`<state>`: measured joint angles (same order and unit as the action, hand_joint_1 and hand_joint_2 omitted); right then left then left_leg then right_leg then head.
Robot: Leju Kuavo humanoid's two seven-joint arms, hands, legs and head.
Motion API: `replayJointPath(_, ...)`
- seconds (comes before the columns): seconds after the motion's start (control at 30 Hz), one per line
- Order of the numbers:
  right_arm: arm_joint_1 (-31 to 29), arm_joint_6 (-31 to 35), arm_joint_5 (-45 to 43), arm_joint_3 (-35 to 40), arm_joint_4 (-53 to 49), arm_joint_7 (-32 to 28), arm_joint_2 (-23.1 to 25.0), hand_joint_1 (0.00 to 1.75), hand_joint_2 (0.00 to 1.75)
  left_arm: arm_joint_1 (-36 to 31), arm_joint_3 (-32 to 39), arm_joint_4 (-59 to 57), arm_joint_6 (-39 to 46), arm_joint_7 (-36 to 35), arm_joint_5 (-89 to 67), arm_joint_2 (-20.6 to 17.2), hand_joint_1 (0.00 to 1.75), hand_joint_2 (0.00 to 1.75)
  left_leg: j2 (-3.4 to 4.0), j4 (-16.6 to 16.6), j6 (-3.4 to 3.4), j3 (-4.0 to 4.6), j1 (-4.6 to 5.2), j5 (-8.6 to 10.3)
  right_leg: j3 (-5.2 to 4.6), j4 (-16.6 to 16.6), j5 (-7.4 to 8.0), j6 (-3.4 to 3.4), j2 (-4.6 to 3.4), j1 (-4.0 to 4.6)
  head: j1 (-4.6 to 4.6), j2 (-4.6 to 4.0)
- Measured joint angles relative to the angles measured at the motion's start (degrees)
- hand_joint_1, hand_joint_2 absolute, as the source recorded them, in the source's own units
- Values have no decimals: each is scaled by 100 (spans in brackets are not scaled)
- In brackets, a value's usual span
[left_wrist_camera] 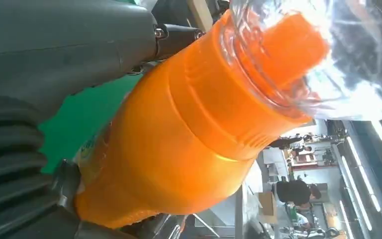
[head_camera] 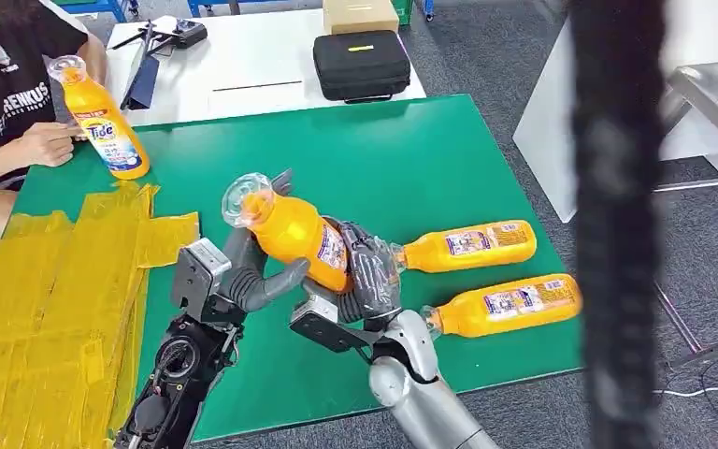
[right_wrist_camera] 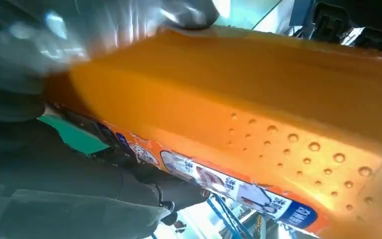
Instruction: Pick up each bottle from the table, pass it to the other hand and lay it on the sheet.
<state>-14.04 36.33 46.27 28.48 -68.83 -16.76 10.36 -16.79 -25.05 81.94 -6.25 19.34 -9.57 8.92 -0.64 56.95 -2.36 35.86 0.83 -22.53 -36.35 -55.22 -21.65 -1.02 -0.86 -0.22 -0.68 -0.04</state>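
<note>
Both hands gripped your orange bottle (head_camera: 294, 231) above the green table (head_camera: 383, 159): left hand (head_camera: 243, 276) below its neck, right hand (head_camera: 366, 276) around its base. "Tide" showed on the person's bottle (head_camera: 103, 117), well beyond your left hand.

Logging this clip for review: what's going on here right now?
Both robot hands, left and right, grip one orange plastic bottle with a clear cap above the green table, apparently mid-handover. Two similar orange bottles lie on the table. A seated person holds another upright beside the yellow sheet.
</note>
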Motion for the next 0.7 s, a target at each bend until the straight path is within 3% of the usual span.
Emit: replayJointPath(0.7, -316, 172, -367, 695, 844, -11, 92, 175, 175, -413, 98, -891, 57, -162, 444, -101, 0, 175, -4, 0, 1, 4, -1, 3, -2, -1, 1, 0, 1, 0, 0, 0)
